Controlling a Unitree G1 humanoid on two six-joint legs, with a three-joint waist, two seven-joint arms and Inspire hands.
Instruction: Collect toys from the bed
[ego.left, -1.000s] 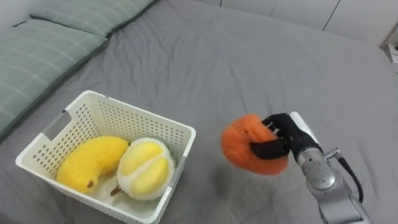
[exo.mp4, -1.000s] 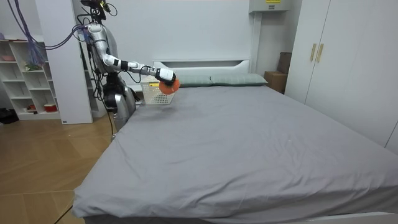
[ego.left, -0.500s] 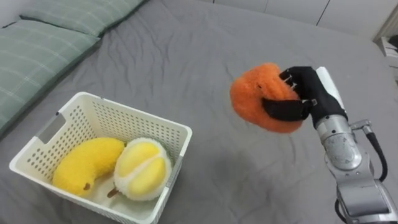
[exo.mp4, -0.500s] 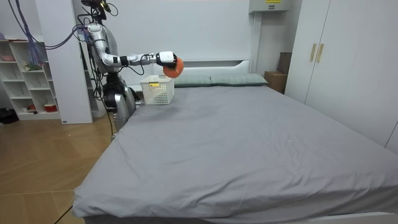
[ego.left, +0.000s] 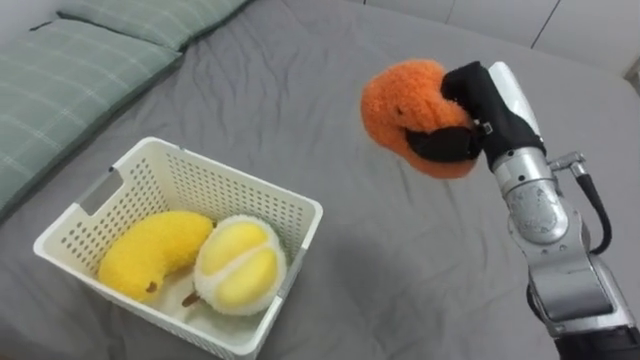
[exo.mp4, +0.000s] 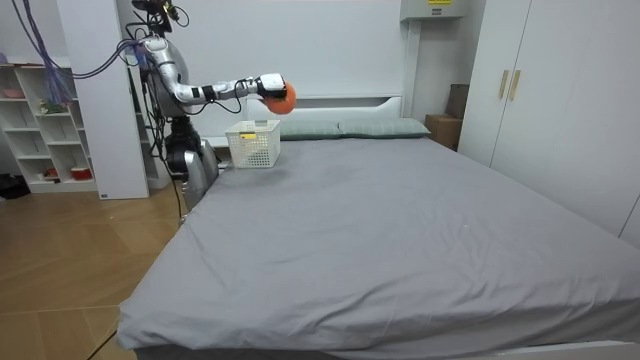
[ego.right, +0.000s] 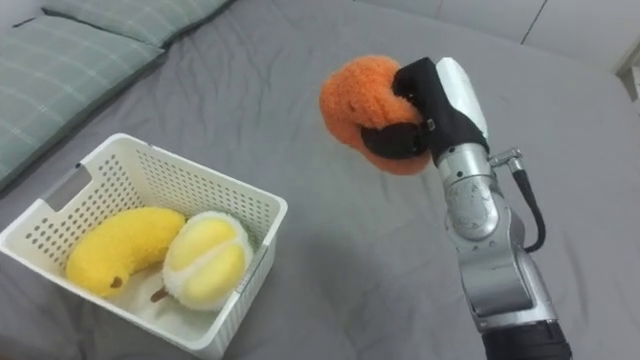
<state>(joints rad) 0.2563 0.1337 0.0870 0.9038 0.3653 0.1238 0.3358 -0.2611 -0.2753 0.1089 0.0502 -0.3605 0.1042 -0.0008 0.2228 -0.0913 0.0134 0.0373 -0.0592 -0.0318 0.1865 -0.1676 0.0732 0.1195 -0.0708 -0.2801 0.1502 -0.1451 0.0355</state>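
You see the right hand (ego.left: 482, 98) curled round the orange plush toy (ego.left: 405, 100), in the air above the bed (ego.left: 300, 80), right of the basket (ego.left: 230, 172). The fingers hide the toy's right side.

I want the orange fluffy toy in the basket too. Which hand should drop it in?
The right hand. Its fingers are curled round the orange toy, held up in the air to the right of the white basket. It probably only needs to swing left and let go.

Orange toy (ego.left: 395, 95) partly behind right hand (ego.left: 480, 95)
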